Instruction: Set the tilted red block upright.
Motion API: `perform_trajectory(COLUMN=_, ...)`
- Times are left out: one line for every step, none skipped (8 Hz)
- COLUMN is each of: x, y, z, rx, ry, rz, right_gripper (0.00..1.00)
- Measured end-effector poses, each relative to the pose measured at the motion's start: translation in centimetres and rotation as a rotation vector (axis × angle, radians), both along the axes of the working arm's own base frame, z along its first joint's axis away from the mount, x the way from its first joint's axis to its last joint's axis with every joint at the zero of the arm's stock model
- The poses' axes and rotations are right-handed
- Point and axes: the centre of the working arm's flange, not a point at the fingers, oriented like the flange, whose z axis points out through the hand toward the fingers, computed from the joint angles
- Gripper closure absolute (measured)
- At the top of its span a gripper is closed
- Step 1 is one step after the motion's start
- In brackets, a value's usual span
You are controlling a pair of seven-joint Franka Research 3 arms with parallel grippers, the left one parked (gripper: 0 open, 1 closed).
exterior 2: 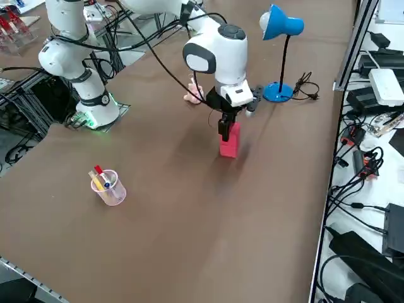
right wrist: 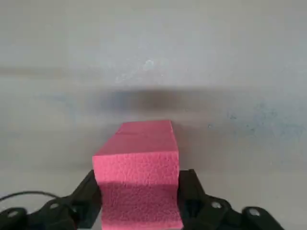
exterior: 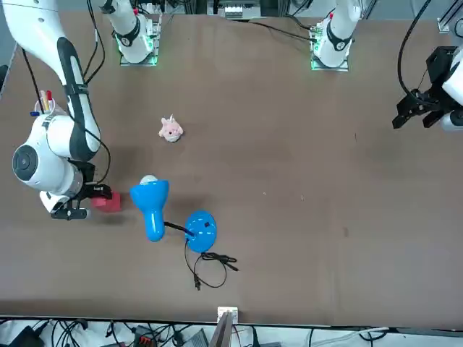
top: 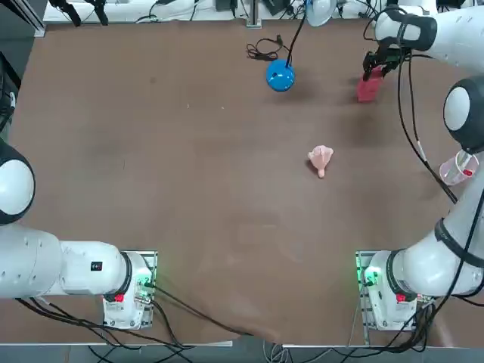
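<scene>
In the front view, the small red-pink rectangular block (exterior: pixel 108 203) is at the left of the frame, gripped between the two black fingers of the right pincer (exterior: pixel 92 195). In the top view it sits in the upper right of the frame, near the far edge of the brown surface (top: pixel 227 212), with bare surface below it.

In that view, a round blue base (top: pixel 280 76) with a coiled black cable lies toward the upper middle, well apart from the block. A pale pink lumpy object (top: pixel 321 160) lies right of centre, below and left of the block. A clear pinkish cup (top: pixel 458 169) stands at the right edge of the frame. In the right side view, a wide bare stretch fills the lower middle.
</scene>
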Motion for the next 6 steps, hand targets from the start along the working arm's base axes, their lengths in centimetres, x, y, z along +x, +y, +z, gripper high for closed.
perform_trajectory(x=0.0, y=0.0, z=-0.1, rx=0.000, ry=0.002, rz=0.000, right_gripper=0.00)
perform_trajectory(x=0.0, y=0.0, z=-0.1, rx=0.000, ry=0.002, rz=0.000, right_gripper=0.00)
perform_trajectory(x=0.2, y=0.0, z=0.3, rx=0.000, ry=-0.006, rz=0.000, right_gripper=0.00)
perform_trajectory(x=0.5, y=-0.1, z=1.2, rx=0.000, ry=-0.023, rz=-0.001, right_gripper=0.00)
perform_trajectory(x=0.7, y=-0.2, z=2.4, rx=0.001, ry=-0.042, rz=-0.002, right_gripper=0.00)
perform_trajectory(x=0.7, y=-0.2, z=3.9, rx=0.003, ry=-0.053, rz=-0.003, right_gripper=0.00)
